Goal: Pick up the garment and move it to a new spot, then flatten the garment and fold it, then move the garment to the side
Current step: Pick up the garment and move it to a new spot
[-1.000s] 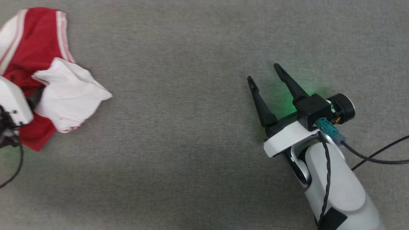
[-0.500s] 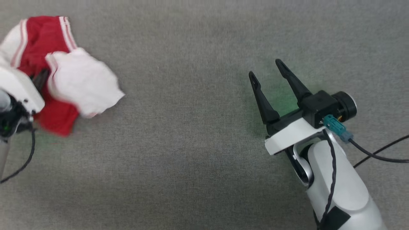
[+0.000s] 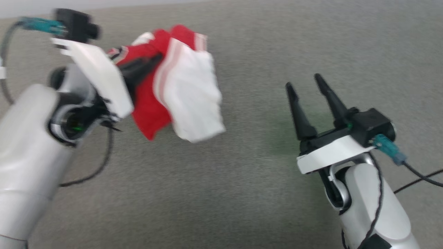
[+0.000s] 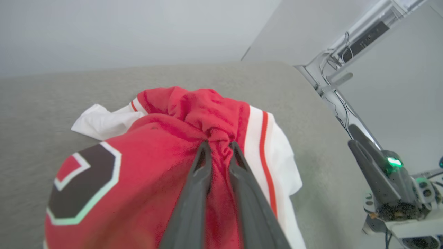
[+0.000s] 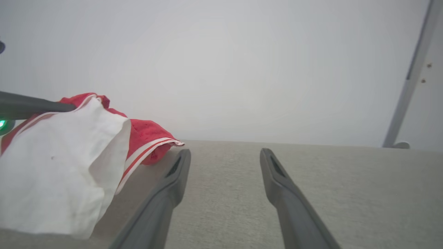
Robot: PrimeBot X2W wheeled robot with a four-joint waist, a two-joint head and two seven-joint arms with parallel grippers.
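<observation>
A second before, the shirt [image 3: 185, 97] lay bunched on the grey bench [image 3: 242, 193] with the left gripper [image 4: 217, 147] open over it. Now the fingers had closed narrow on a fold of red cloth, and the shirt hung in a bundle above the bench's far left part. By my judgement the pickup was done and the carry to a new spot under way. The right gripper [image 3: 305, 83] stayed wide and empty over the right side.

The work surface [image 3: 242, 207] is flat, grey and felt-like, reaching a pale wall [image 5: 221, 69].
</observation>
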